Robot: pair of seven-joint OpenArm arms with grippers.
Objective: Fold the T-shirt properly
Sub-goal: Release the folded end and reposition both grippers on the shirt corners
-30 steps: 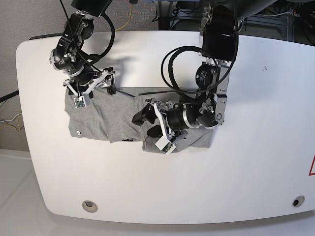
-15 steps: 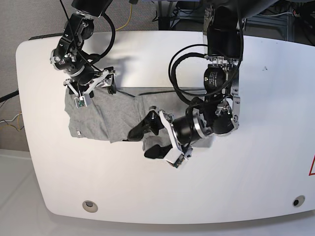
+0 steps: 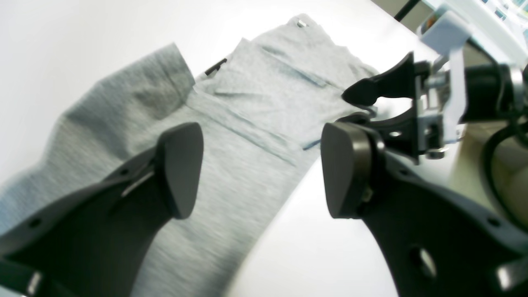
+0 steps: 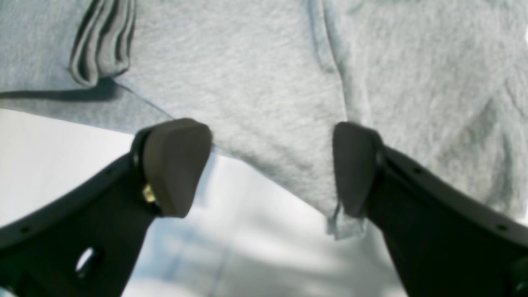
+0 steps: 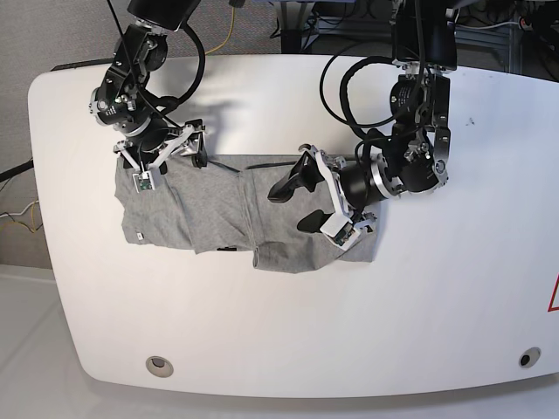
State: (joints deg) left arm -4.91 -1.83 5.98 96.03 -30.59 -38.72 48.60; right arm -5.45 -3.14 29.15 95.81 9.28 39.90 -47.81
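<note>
The heather-grey T-shirt (image 5: 201, 209) lies partly folded and rumpled on the white table (image 5: 437, 305). A bit of black print (image 5: 227, 250) peeks out at its front edge. My left gripper (image 5: 293, 208) hovers open above the shirt's right half, with nothing between its fingers. In the left wrist view the shirt (image 3: 255, 107) stretches away below the wide-apart pads (image 3: 181, 165). My right gripper (image 5: 194, 147) stands open at the shirt's far left corner. In the right wrist view the fabric's edge (image 4: 264, 62) lies between the open fingers (image 4: 177, 161), which do not pinch it.
Black cables (image 5: 349, 78) loop around the arm on the right of the base view. The table has rounded edges and two small round holes (image 5: 158, 365) near the front. A red mark (image 5: 554, 297) shows at the right border.
My left gripper has risen and swung back and right, from the shirt's front edge to above its right half, staying open. The right arm has not moved.
</note>
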